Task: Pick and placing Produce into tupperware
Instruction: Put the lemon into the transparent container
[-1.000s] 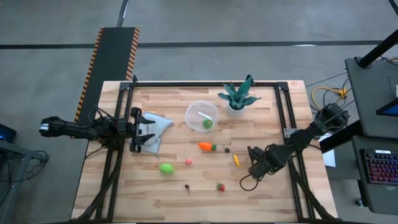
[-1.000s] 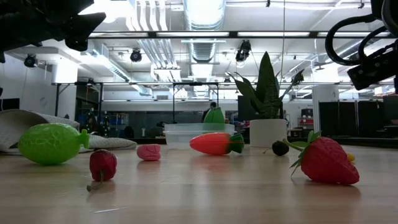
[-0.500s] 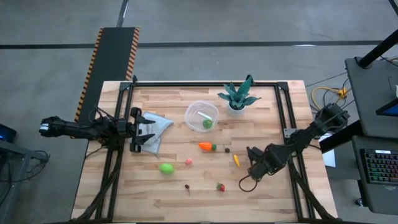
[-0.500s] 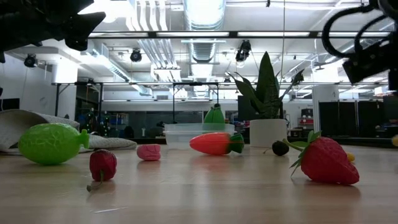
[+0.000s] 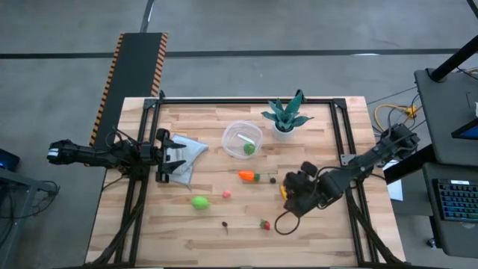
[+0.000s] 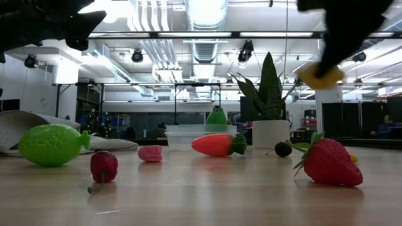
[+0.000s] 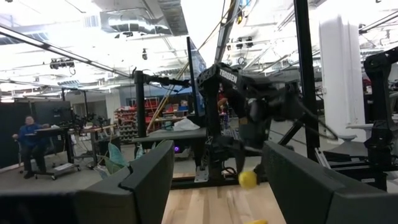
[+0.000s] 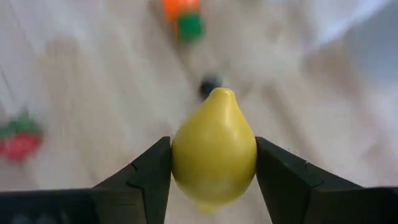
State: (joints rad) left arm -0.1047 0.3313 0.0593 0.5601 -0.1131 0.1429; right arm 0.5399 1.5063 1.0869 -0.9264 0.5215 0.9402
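Right gripper [image 8: 213, 180] holds the yellow lemon [image 8: 213, 165] between its two dark fingers, which press on the widest part of the fruit, one on each side. In the low view the lemon [image 6: 320, 76] hangs clear above the table [image 5: 328, 232], so it is lifted.

By my judgement it is a light, hard plastic toy with a smooth rounded skin (such a shape can slip out if it is pinched near the pointed end), so this hold across the middle looks like the safest one.

Nearest to the low camera lie one red strawberry [image 6: 331, 162], one small dark red piece [image 6: 103, 166] and one green lime [image 6: 53, 144]. Behind them are one pink bit [image 6: 150, 153], one orange carrot [image 6: 217, 144] and one dark round bit [image 6: 283, 149].

Farther back stands the single clear tupperware [image 5: 242, 138], with one green piece [image 5: 249, 149] already inside. Just beside it is one teal potted plant [image 5: 285, 117].

Left gripper [image 5: 166, 156] waits with its fingers partly open above the pale cloth [image 5: 189, 155] at the left edge of the table, holding nothing.
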